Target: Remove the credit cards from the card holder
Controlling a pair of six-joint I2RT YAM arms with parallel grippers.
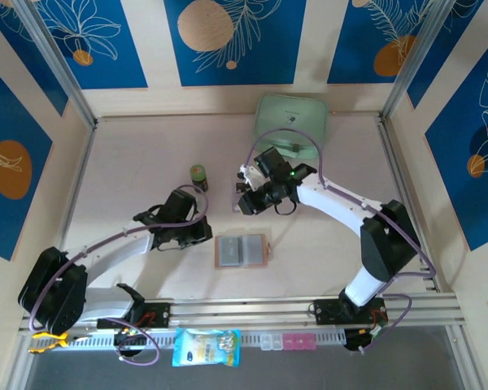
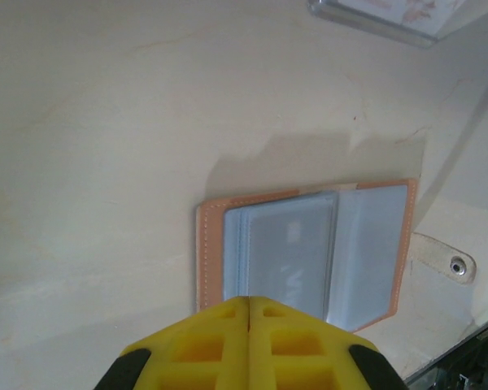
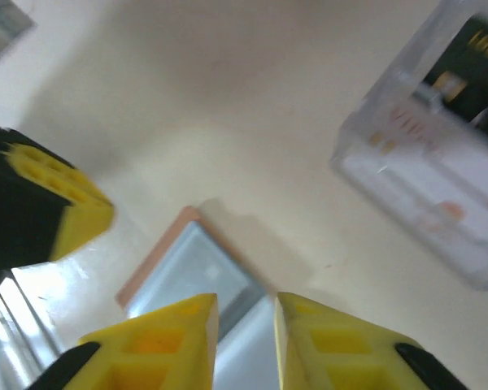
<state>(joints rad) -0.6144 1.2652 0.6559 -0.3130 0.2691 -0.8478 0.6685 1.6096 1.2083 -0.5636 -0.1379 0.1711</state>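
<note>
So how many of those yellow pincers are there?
2. The left pincer, shut, is at one edge of the open card holder; the right pincer is above it. None look hidden.

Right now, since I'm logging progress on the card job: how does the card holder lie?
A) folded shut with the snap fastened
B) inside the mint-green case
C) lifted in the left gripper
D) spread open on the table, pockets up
D: the card holder lies spread open on the table, its grey pockets facing up and its snap strap loose at one side.
</note>
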